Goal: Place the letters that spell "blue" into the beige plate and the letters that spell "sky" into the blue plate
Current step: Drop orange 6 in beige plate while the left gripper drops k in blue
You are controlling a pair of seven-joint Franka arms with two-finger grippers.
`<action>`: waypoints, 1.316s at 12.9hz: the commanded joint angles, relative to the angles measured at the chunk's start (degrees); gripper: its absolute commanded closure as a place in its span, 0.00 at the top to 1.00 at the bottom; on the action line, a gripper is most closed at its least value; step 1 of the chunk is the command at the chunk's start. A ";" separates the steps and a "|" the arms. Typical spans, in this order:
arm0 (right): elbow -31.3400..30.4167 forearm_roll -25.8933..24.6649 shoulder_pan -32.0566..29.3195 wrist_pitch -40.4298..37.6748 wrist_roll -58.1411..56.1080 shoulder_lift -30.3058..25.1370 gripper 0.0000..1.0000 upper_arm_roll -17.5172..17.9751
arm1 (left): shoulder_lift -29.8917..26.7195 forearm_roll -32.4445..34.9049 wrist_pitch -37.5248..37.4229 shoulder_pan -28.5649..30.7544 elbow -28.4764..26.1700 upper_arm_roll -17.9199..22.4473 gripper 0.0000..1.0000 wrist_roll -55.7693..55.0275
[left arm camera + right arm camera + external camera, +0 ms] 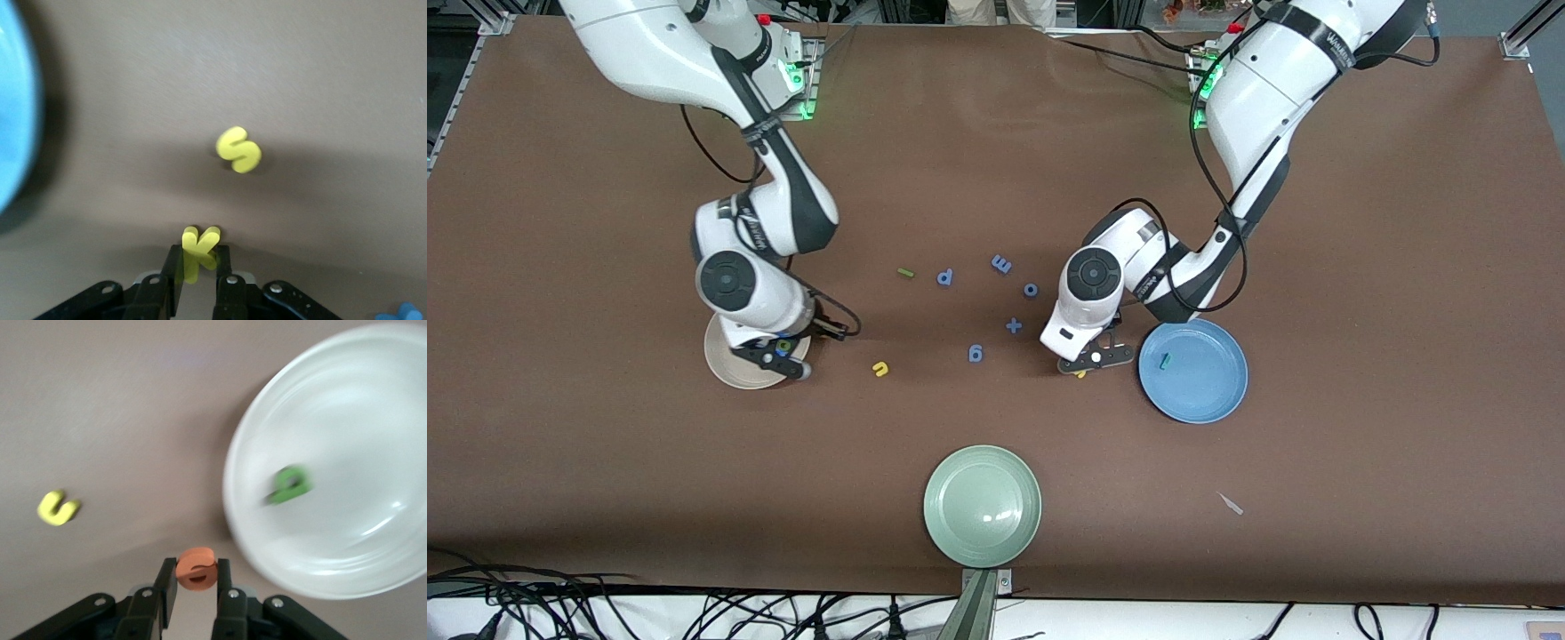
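Brown table point(996, 160) all around. Yellow k point(199, 250) pinched tight in left gripper point(1096, 359), just beside blue plate point(1209, 396); teal y point(1164, 360) inside already. Orange e point(196, 569) squeezed in right gripper point(775, 355) at beige plate point(725, 364) edge. Better to lift straight, then drop over plate middle.

You can see the right gripper point(783, 358) down low over the beige plate point(725, 366). The left gripper point(1094, 360) is down at the table just beside the blue plate point(1193, 371), with a bit of a yellow letter point(1081, 374) peeking out under it. A small teal-green letter point(1164, 360) lies in the blue plate. The yellow u point(880, 369) and the green bar point(905, 273) lie on the brown table point(1360, 267). Blue letters point(975, 354) sit between the arms. A pale green plate point(982, 506) sits nearest the camera.
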 commanded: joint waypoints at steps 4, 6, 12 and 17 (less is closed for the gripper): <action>-0.80 -0.28 -1.33 -3.91 -8.18 -1.58 0.54 -3.34 | -9.36 -0.92 -11.36 7.16 0.51 -0.23 0.13 16.80; -0.45 0.42 -1.42 -3.91 -8.09 -1.49 0.57 -3.34 | -9.90 -0.83 -13.31 10.23 0.17 -0.14 0.13 23.84; 8.49 1.22 1.65 -3.21 4.36 4.65 0.57 -1.23 | -9.19 -0.04 -12.62 16.65 -5.01 0.12 0.30 35.12; 17.91 1.13 4.81 -0.24 16.14 13.88 0.57 0.27 | -9.72 -1.00 -12.52 15.53 -2.84 -0.31 1.00 34.42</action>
